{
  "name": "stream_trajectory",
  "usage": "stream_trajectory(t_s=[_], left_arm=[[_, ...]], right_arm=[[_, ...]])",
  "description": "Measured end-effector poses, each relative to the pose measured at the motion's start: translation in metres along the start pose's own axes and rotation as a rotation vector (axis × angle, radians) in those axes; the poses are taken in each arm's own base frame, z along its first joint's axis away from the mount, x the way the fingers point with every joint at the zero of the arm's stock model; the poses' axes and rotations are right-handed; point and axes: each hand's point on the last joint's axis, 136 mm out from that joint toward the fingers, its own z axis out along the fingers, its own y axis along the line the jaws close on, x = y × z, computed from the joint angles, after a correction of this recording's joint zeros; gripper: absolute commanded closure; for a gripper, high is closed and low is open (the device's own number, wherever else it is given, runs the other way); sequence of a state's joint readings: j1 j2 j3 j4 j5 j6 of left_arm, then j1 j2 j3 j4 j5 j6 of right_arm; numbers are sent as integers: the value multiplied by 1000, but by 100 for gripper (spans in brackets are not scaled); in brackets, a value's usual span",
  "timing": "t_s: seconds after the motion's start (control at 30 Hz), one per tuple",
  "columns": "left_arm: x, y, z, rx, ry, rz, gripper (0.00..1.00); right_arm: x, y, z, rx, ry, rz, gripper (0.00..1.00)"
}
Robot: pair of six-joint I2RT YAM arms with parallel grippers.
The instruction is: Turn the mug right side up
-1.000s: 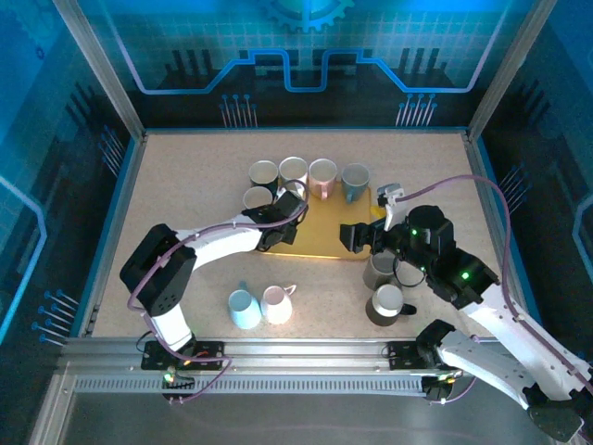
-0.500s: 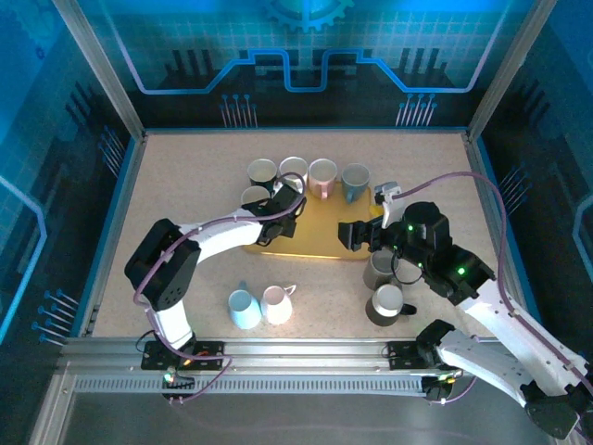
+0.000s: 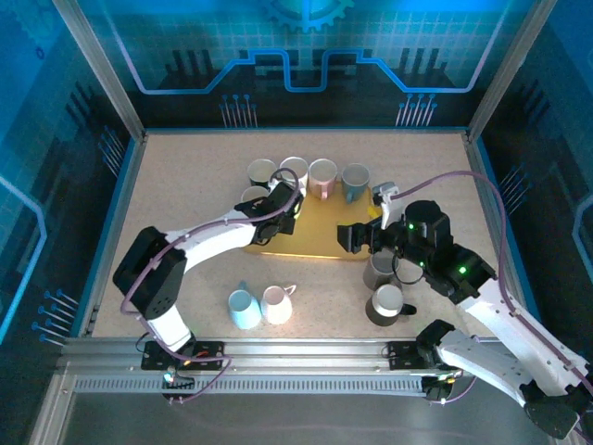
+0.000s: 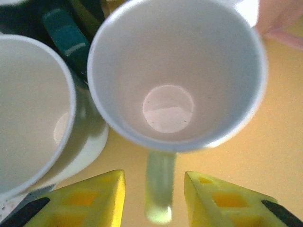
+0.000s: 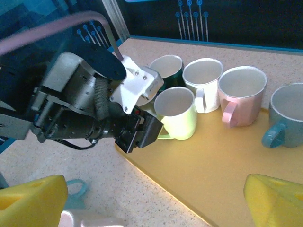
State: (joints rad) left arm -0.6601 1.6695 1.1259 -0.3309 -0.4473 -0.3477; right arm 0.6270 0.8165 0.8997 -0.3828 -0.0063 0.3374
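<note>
**Standing upright on the tray, the pale green mug sits just ahead of parted jaws**

You have the left gripper [image 4: 154,194] low over the yellow tray [image 5: 222,165], its two fingers set either side of the handle of the pale green mug [image 4: 173,94]. Tray shows on both sides of the handle, so the jaws are narrowly apart and clamp nothing. The mug is directly ahead of the fingertips with its mouth up and its inner base in plain sight. It stands on its own foot on the tray, so for this mug the turn looks finished. The handle points straight back between the fingers, which suits a straight retreat along it.

A white mug [image 4: 28,109] stands close on the left of your fingers, tight against the green one. Any sideways drift on the way out could knock it.

Your right gripper [image 5: 151,208] hangs wide and empty with the mug ahead of it, probably parked clear.

Behind the left gripper, off the tray, a pale pink mug [image 3: 243,309] appears to be mouth-down and is likely next.
</note>
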Motion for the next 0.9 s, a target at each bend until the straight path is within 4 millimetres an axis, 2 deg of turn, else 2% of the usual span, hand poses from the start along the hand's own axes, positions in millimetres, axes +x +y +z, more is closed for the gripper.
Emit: stream_trajectory(t_s=[0.13,0.23,0.37,0.5,0.57,0.63,0.73,0.83,0.9], left_arm=[[-7,-2,-36,62,-36,-28,61],[-13,0,-70,125,-58,-41,59],[-17,6,-113,199,-84,-49,54],[-15,21,-156,249,-122,-53,51],[-13,32,-176,267,-150,-63,50],[-7,46,-193,274,-175,-80,49],[8,65,-206,270,-193,-104,49],[24,81,-211,252,-202,-119,47],[32,91,-214,233,-219,-127,47]], right_arm=[[-1,11,5,-57,35,-72,8],[1,24,15,-115,86,-171,8],[15,63,35,-233,155,-440,7],[61,116,46,-439,250,-869,3],[88,131,50,-533,321,-1066,3],[112,139,57,-605,407,-1236,2],[140,147,68,-696,528,-1399,0],[156,153,75,-769,614,-1482,0],[159,158,79,-796,650,-1513,0]])
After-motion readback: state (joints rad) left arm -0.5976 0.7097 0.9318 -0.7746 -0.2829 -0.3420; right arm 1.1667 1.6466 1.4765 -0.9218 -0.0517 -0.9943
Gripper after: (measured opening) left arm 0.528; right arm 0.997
